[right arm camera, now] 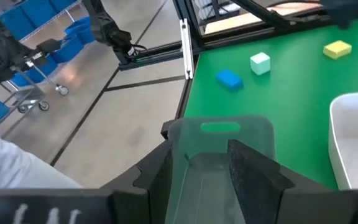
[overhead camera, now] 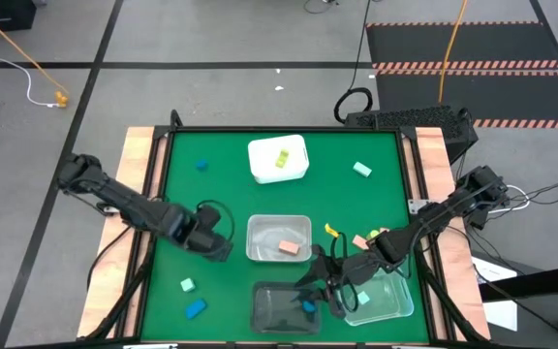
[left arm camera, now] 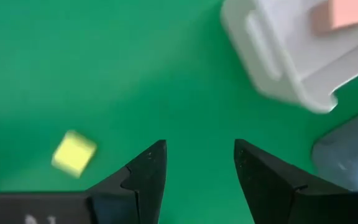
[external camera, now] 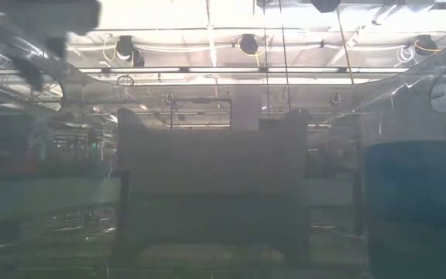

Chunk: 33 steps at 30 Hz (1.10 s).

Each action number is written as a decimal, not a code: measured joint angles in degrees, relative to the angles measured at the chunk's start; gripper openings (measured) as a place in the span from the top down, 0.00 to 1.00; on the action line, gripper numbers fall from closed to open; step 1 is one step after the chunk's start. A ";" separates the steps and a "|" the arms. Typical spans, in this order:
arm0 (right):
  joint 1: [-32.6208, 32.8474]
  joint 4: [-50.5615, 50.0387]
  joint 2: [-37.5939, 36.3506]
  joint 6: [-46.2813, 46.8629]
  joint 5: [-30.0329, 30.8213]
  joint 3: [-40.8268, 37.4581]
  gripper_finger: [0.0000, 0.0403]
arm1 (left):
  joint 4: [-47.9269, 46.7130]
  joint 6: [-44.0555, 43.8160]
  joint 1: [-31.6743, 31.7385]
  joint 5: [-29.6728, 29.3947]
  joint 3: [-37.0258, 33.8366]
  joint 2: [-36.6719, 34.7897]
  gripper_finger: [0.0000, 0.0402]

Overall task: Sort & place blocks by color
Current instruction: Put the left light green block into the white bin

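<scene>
On the green-topped table with its pale wooden side rails, four small tubs are the biggest things: a white plastic tub toward the far edge with a yellow-green block in it, a clear tub in the middle holding a salmon-tan block, a dark tub at the near edge with a blue block inside, and a second clear tub toward the near right corner. The right arm reaches in from the right edge; its claw hangs over the dark tub with the fingers spread and nothing between them. The left arm reaches in from the left edge, its claw well above bare green beside the middle clear tub, fingers likewise spread and empty. Loose blocks lie scattered: a blue cube far left, a mint bar far right, a mint cube and a blue bar near the near left corner, a yellow piece and a tan piece right of the middle tub. They look light, rigid and smooth; I judge a pinch across two flat opposite faces, centred, safest, since an off-centre squeeze could flick one away.
</scene>
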 joint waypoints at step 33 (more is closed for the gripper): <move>-3.45 -1.85 -0.09 0.83 -0.24 -0.02 0.64 | 10.36 -53.98 -9.01 -0.01 -29.14 -0.22 0.54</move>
